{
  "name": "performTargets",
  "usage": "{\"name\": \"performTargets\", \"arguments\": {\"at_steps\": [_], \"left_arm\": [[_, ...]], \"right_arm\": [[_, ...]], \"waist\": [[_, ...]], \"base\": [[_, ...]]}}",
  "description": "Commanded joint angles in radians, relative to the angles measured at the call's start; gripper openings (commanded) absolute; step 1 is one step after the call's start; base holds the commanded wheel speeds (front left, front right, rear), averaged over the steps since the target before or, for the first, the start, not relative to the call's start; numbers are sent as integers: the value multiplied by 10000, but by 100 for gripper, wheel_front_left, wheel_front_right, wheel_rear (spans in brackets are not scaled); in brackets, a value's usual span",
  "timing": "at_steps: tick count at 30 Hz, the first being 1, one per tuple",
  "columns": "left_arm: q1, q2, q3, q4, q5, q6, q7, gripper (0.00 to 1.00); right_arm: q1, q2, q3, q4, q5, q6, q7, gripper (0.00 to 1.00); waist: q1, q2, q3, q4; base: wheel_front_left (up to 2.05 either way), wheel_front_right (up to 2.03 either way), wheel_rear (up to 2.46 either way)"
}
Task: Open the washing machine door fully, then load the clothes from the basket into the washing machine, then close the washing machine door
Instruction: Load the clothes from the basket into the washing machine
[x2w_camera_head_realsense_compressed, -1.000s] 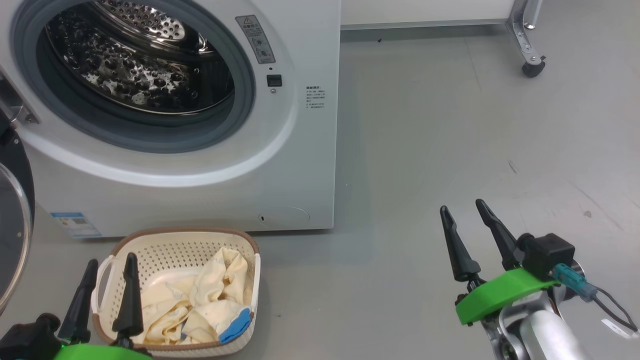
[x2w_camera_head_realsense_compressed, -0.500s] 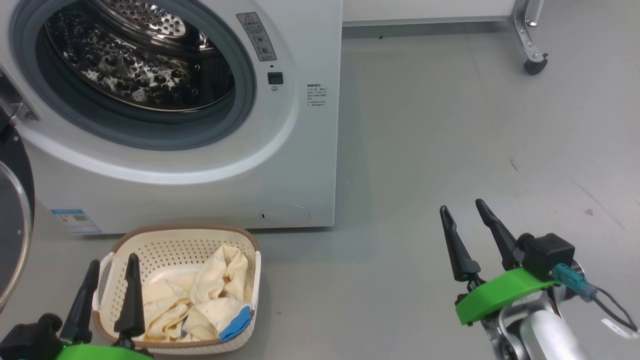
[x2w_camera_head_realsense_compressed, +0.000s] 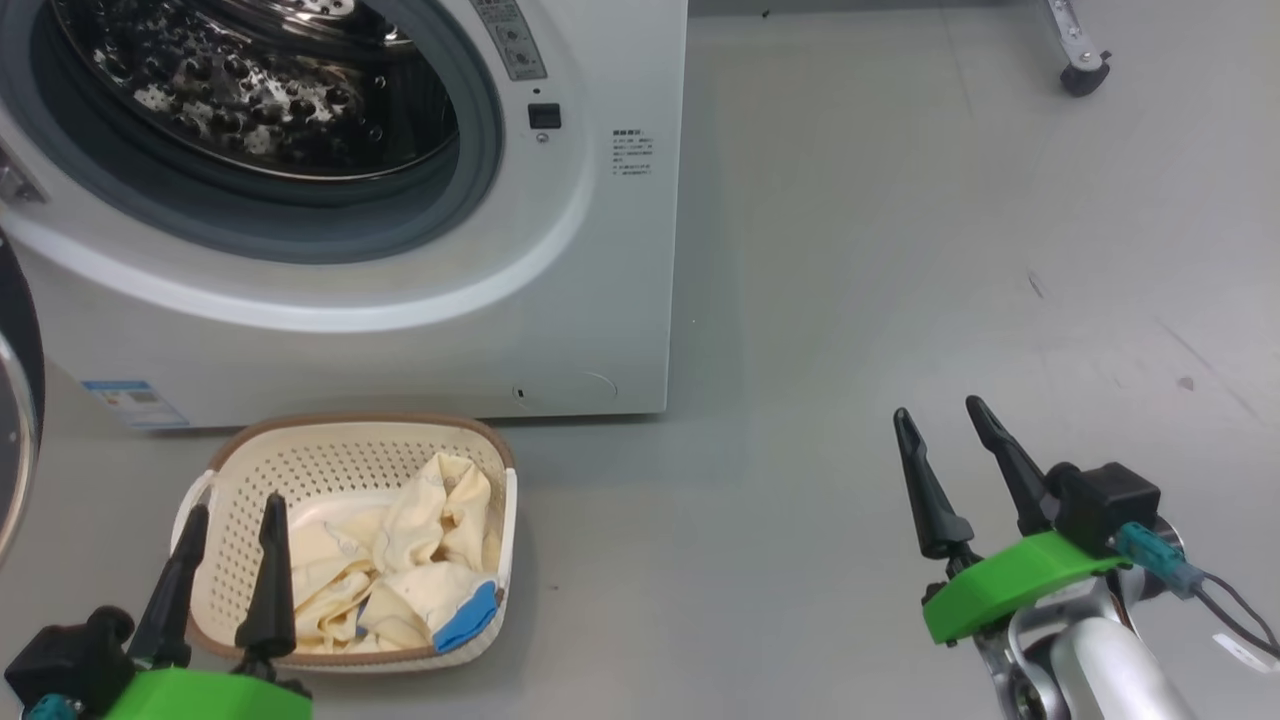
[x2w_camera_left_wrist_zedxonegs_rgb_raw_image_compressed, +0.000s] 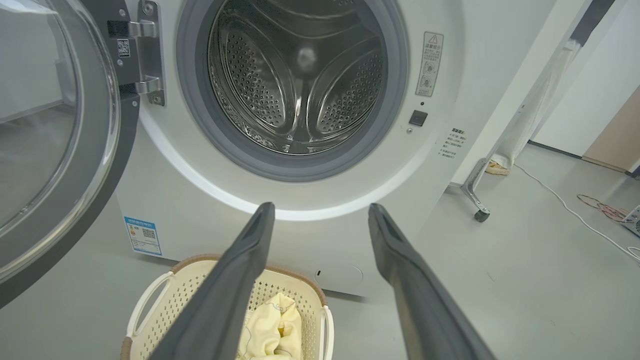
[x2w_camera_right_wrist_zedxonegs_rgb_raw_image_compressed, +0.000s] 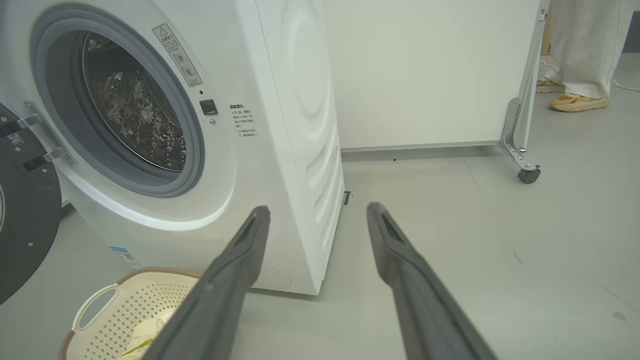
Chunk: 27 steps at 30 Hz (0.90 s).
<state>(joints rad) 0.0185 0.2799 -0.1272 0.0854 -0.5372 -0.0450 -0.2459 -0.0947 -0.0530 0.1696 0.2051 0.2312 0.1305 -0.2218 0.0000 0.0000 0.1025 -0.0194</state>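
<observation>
The white washing machine (x2w_camera_head_realsense_compressed: 600, 250) stands with its steel drum (x2w_camera_head_realsense_compressed: 250, 90) exposed. Its black-framed washing machine door (x2w_camera_left_wrist_zedxonegs_rgb_raw_image_compressed: 55, 150) is swung open to the left. On the floor in front sits the cream basket (x2w_camera_head_realsense_compressed: 235, 455) holding the cream-yellow clothes (x2w_camera_head_realsense_compressed: 400, 580) with a blue patch. My left gripper (x2w_camera_head_realsense_compressed: 235, 515) hovers open over the basket's near left part, nothing between its fingers. My right gripper (x2w_camera_head_realsense_compressed: 940, 415) is open above bare floor, well right of the machine. In the left wrist view the left gripper (x2w_camera_left_wrist_zedxonegs_rgb_raw_image_compressed: 320, 212) points at the drum opening, with the basket (x2w_camera_left_wrist_zedxonegs_rgb_raw_image_compressed: 155, 295) below.
Grey floor (x2w_camera_head_realsense_compressed: 850, 250) stretches to the right of the machine. A wheeled metal leg (x2w_camera_right_wrist_zedxonegs_rgb_raw_image_compressed: 522, 160) of a white panel stands at the far right. A person's feet (x2w_camera_right_wrist_zedxonegs_rgb_raw_image_compressed: 575, 100) stand behind it. Cables (x2w_camera_left_wrist_zedxonegs_rgb_raw_image_compressed: 600, 210) lie on the floor further off.
The head camera has tilted down, so the machine and basket sit higher in the picture. Both grippers stay open and nearly where they were.
</observation>
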Motion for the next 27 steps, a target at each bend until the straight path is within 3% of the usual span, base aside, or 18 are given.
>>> {"name": "performTargets", "arguments": {"at_steps": [1, 15, 22, 27], "left_arm": [[-488, 275, 410, -270, 15, -38, -19, 100], [-2900, 855, -197, 1917, -190, -662, 460, 100], [-4813, 1363, -1251, 3894, -247, -841, 932, 100], [-6116, 1826, -2605, 4883, -682, -853, 1351, 100]], "right_arm": [[-408, 28, 172, -287, -40, 2, -6, 100], [-860, 28, -240, -859, -649, 2, 136, 100], [-1085, 28, -238, -1160, -701, 2, 39, 100], [-1232, 28, -188, -1262, -639, 2, -107, 100]], "waist": [[0, 0, 117, -5], [0, 0, 3114, -172], [0, 0, 4559, -444], [0, 0, 5457, -746]], "base": [[0, 0, 0], [0, 0, 0], [0, 0, 0], [0, 0, 0]]}}
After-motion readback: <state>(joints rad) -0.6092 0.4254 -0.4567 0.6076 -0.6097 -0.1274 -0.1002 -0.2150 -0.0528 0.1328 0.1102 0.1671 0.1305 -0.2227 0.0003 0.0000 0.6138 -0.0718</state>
